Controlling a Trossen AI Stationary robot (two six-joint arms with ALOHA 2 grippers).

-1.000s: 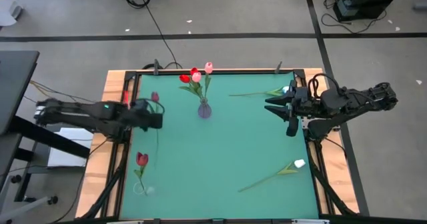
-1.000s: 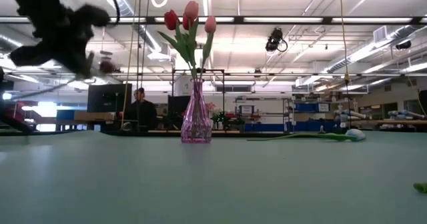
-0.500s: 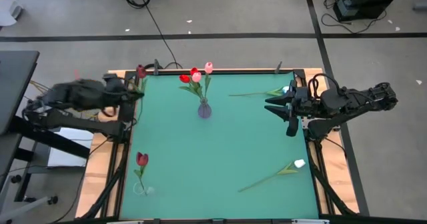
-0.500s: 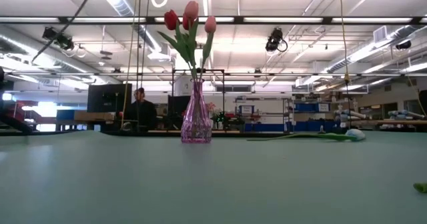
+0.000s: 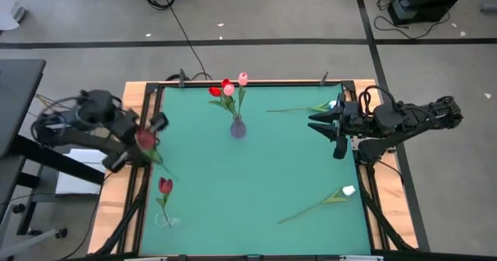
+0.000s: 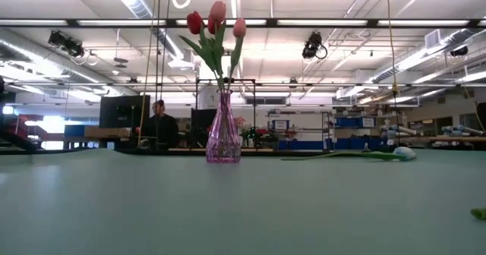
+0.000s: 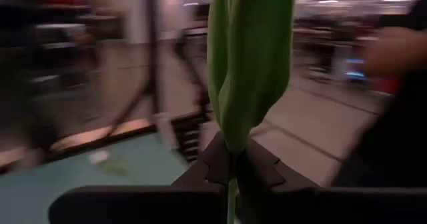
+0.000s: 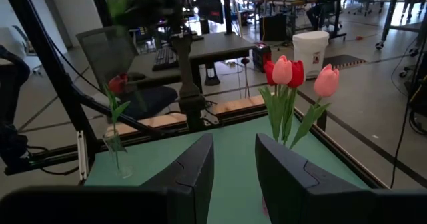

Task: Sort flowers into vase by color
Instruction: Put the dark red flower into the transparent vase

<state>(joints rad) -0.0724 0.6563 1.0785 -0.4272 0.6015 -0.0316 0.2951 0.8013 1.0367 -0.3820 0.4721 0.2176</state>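
Left end effector [image 5: 152, 129] pinches a dark red tulip [image 5: 145, 138] (stem clamped) over the worktop's [image 5: 264, 175] left edge. Right end effector [image 5: 314, 124] waits spread at right edge.

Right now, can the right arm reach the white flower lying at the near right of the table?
Probably yes. The right gripper is empty with fingers apart at the right edge, and the white flower lies flat on the table with nothing between them.
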